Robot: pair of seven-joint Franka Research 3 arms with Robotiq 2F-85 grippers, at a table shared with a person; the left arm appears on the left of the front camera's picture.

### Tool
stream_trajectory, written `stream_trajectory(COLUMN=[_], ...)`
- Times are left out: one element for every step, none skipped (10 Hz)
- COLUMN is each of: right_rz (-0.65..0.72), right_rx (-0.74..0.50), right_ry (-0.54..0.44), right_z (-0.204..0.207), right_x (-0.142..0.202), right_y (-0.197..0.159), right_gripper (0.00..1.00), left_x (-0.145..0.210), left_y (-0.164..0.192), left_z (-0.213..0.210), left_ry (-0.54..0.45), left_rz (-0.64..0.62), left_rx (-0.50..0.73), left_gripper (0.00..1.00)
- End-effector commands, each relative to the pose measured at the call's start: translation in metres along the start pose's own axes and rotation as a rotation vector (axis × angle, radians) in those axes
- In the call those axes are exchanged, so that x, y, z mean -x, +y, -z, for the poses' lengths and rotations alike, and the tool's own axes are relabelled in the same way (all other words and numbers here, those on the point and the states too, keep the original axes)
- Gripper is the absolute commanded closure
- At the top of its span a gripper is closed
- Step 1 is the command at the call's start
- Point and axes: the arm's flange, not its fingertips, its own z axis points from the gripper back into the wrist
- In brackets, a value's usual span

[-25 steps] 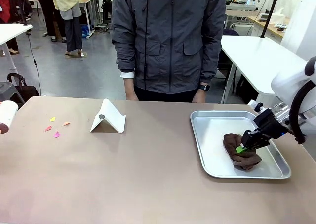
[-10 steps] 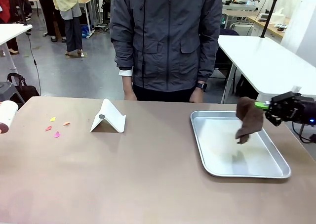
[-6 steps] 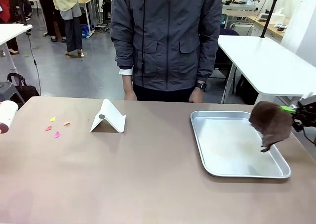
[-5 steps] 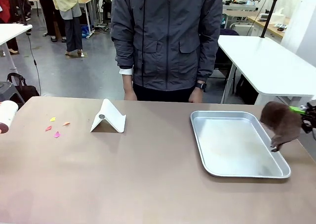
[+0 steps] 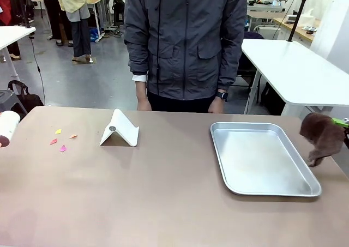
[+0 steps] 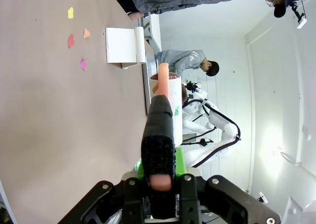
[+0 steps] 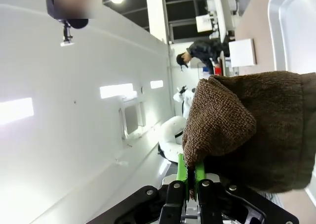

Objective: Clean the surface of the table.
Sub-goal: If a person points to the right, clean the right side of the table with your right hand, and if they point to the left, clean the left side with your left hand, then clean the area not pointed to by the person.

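table (image 5: 163, 198): one, flat, matte tan, spread beside both jaw pairs | cloth (image 7: 256, 130): one, brown, knitted, clamped in right gripper (image 7: 191, 179) jaws | tray (image 5: 256, 160): one, shiny metal | roller (image 6: 159, 135): one, black-handled, clamped in left gripper (image 6: 158, 184) jaws | paper scraps (image 6: 83, 64): four

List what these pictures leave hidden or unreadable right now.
- Right wrist view: the brown cloth covers the right gripper's fingertips.
- Front view: the right edge cuts that gripper off.
- Front view: the left edge cuts off the roller.
- Left wrist view: the roller's handle covers part of the left gripper's fingers.
- Front view: the paper scraps are too small to identify.
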Motion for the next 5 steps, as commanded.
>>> stream_trajectory(right_rz=[-0.002,-0.002,-0.002,-0.002,-0.002], right_rx=[0.007,0.007,0.007,0.007,0.007], right_ry=[0.025,0.025,0.025,0.025,0.025], right_z=[0.0065,0.0065,0.0065,0.0065,0.0065], right_x=[-0.0008,-0.0008,-0.0008,-0.0008,-0.0008], right_y=[0.0028,0.0028,0.0028,0.0028,0.0028], right_gripper=[0.94,0.94,0.94,0.94,0.94], left_x=[0.0029,0.0029,0.0029,0.0029,0.0029], left_y=[-0.0035,-0.0035,-0.0035,-0.0035,-0.0035], left_z=[0.0,0.0,0.0,0.0,0.0], left_ry=[0.005,0.005,0.005,0.005,0.005], left_rz=[0.016,0.016,0.016,0.016,0.016], left_rx=[0.016,0.016,0.016,0.016,0.016], left_gripper=[1.0,1.0,1.0,1.0,1.0])
